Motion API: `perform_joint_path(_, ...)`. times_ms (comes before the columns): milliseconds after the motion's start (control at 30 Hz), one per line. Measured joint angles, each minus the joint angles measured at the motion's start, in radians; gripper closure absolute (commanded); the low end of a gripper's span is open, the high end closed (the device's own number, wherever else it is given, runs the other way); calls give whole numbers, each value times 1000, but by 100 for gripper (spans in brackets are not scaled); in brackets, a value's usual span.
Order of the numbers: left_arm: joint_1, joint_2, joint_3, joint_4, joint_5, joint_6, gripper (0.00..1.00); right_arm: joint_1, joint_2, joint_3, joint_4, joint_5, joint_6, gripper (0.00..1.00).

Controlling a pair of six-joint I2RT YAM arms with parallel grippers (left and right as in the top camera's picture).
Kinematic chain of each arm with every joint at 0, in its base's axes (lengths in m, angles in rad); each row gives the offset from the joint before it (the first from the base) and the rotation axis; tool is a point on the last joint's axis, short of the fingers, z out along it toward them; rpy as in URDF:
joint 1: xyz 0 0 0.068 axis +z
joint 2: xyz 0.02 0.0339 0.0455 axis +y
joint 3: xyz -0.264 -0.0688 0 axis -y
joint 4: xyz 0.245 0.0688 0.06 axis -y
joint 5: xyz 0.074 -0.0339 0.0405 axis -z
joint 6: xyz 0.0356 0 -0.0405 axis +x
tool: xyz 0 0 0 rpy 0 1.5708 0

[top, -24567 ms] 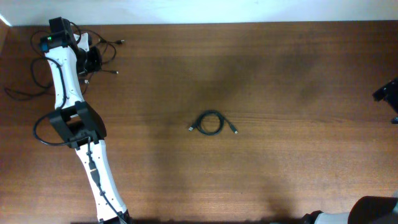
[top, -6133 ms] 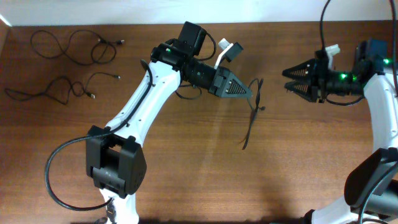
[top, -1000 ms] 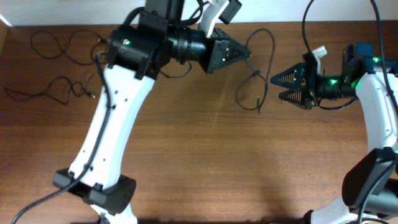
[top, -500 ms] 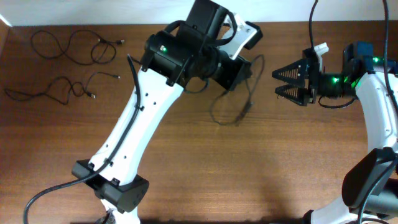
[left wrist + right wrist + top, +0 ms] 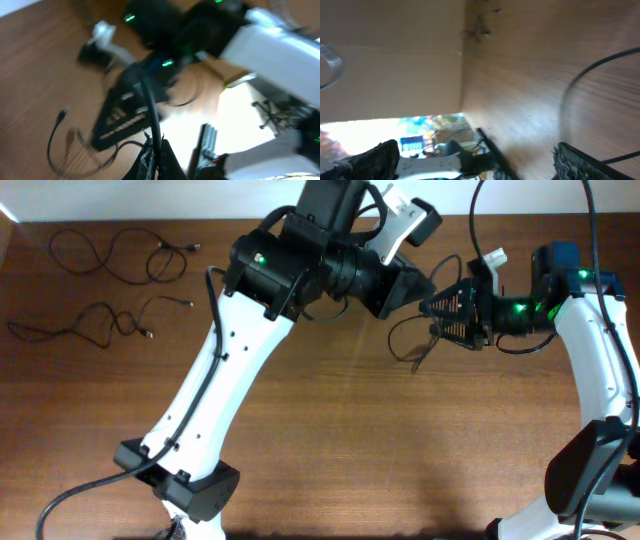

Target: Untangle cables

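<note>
Cable [image 5: 398, 350] pinched in L claw [image 5: 415, 288], loop hanging — R claw [image 5: 434, 322] wide, beside

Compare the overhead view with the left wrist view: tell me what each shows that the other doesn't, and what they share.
Overhead only: loose cables spread out at the top left of the table, and both arms at full length. Left wrist only: a close look at the left hand shut on the held cable, plus a bright area past the table edge. Both: the open right hand facing the held cable's hanging loop.
</note>
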Motion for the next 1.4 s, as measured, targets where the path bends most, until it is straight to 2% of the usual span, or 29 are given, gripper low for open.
perform_joint_path(133, 12, 1, 90, 3, 72, -21, 100, 0, 0, 0, 21, 147, 84, 1)
perform_joint_path(467, 220, -10, 425, -8, 192, -84, 100, 0, 0, 0, 30, 421, 226, 2)
perform_joint_path(800, 409, -56, 442, -47, 349, -117, 100, 0, 0, 0, 51, 668, 375, 1)
perform_joint_path(1000, 398, -57, 443, -147, 365, -99, 100, 0, 0, 0, 62, 586, 364, 2)
perform_joint_path(1200, 351, -57, 444, -296, 241, -33, 100, 0, 0, 0, 90, 381, 295, 1)
perform_joint_path(1400, 283, -58, 388, -322, 158, 4, 100, 0, -9, 11, 99, 282, 248, 1)
